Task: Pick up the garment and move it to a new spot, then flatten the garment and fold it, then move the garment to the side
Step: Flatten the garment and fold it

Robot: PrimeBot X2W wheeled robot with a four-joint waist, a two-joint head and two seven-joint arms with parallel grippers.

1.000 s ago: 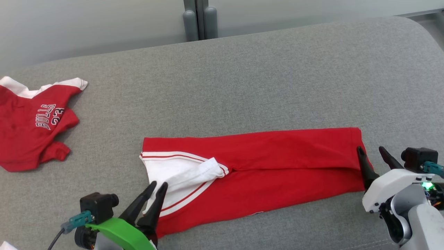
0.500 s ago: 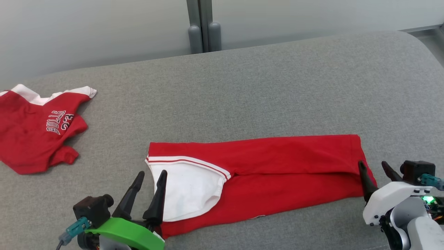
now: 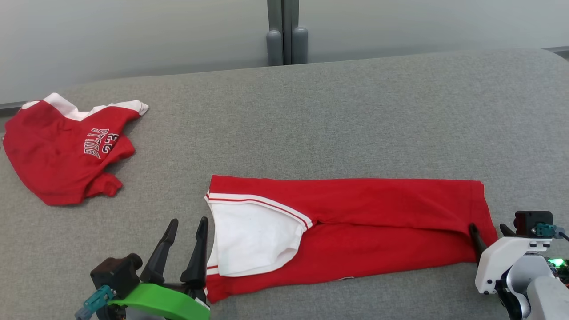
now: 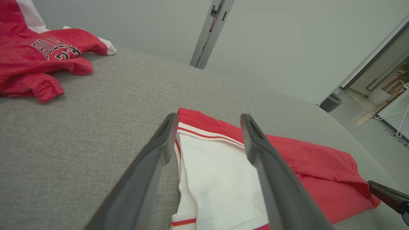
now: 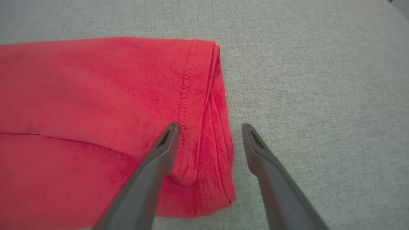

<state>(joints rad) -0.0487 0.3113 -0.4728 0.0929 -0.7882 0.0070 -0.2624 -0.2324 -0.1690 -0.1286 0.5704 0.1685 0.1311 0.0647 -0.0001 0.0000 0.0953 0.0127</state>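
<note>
Lying folded lengthwise on the cushion (image 3: pixel 355 111), the garment (image 3: pixel 378 222) runs left to right between the arms; the left end effector (image 3: pixel 188 220), jaws wide, sits at its left end, and the right end effector (image 3: pixel 487 227), equally wide, straddles its right end, possibly touching
</note>
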